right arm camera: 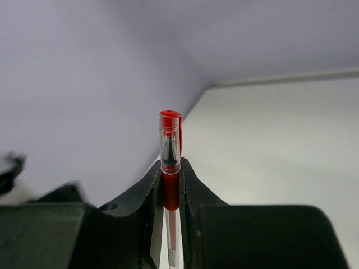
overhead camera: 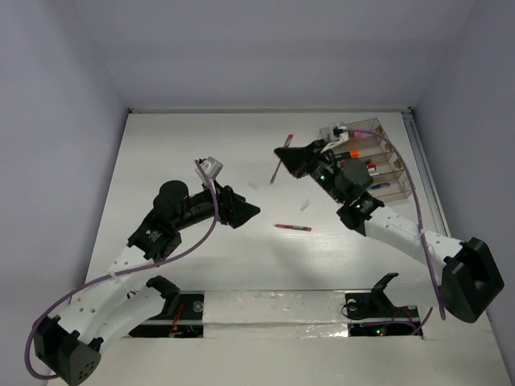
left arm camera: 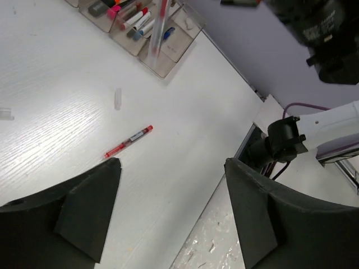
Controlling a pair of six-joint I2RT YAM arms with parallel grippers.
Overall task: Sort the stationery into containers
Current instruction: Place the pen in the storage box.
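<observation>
My right gripper (overhead camera: 285,153) is shut on a red-capped pen (right arm camera: 170,151) and holds it off the table, left of the clear organiser (overhead camera: 400,171). The held pen hangs down from the fingers in the top view (overhead camera: 275,171) and shows in the left wrist view (left arm camera: 160,28). A second red pen (overhead camera: 292,227) lies on the table between the arms; it also shows in the left wrist view (left arm camera: 129,142). My left gripper (overhead camera: 251,212) is open and empty, just left of that pen. The organiser (left arm camera: 162,70) holds highlighters and pens.
Small white pieces lie on the table (overhead camera: 306,205) (overhead camera: 253,185); one shows in the left wrist view (left arm camera: 118,98). The white mount on my right wrist shows at the organiser's far end. The table's near edge (overhead camera: 273,301) has slots by the arm bases.
</observation>
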